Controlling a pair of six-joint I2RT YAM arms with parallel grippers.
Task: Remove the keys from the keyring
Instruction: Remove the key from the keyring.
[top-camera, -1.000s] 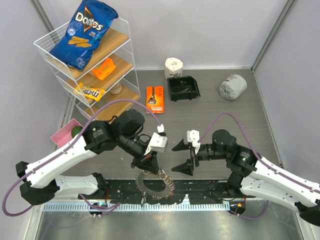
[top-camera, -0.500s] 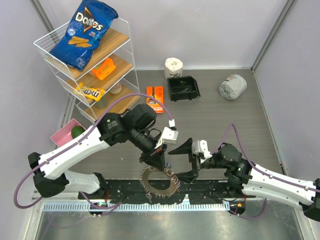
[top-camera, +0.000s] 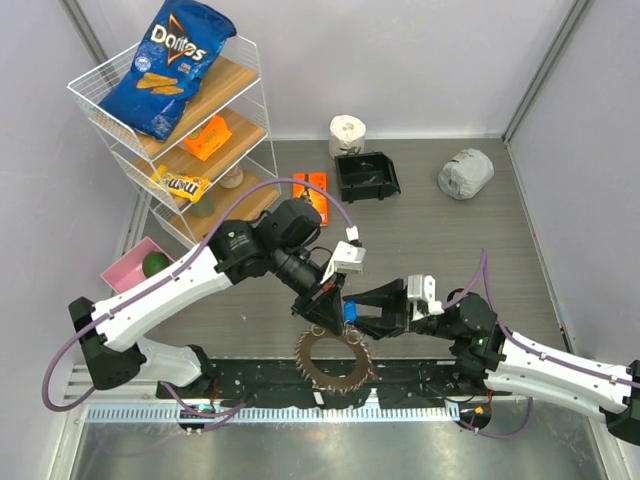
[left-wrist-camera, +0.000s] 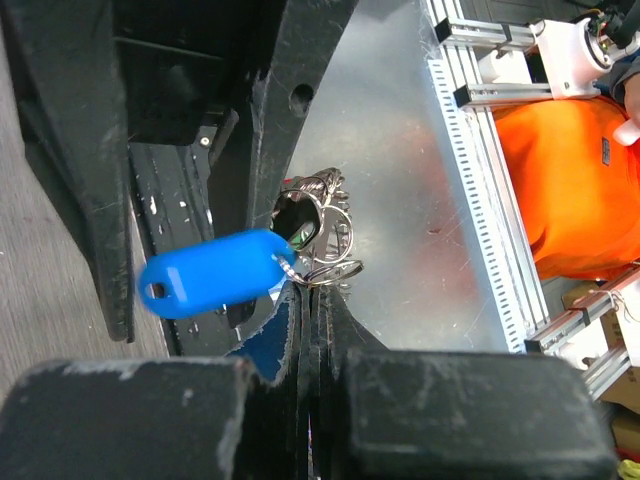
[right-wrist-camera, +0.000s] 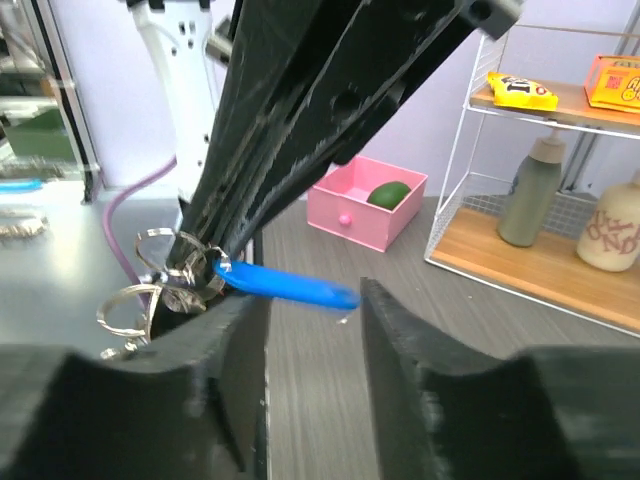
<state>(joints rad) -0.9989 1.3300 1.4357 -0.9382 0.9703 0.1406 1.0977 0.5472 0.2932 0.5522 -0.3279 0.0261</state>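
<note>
The keyring (top-camera: 335, 365), a large bronze-coloured loop fringed with small metal pieces, hangs over the near edge of the table. My left gripper (top-camera: 325, 306) is shut on its top, and the left wrist view shows the left gripper (left-wrist-camera: 312, 300) pinching small silver rings (left-wrist-camera: 325, 225). A blue plastic key tag sticks out sideways from those rings. The blue tag (right-wrist-camera: 285, 283) lies between the fingers of my right gripper (right-wrist-camera: 310, 295), which stand apart around it with a gap showing. The right gripper (top-camera: 360, 312) meets the left one from the right.
A wire shelf (top-camera: 245, 75) with snack bags stands at the back left, with a pink box (top-camera: 128, 272) beside it. An orange packet (top-camera: 310, 198), a black bin (top-camera: 367, 177), a paper roll (top-camera: 347, 133) and a grey wad (top-camera: 465, 173) lie further back. A metal rail (top-camera: 330, 410) runs along the near edge.
My left arm has carried the keyring to the right. My right gripper has risen a little to the blue key tag, and its jaws have narrowed around it.
</note>
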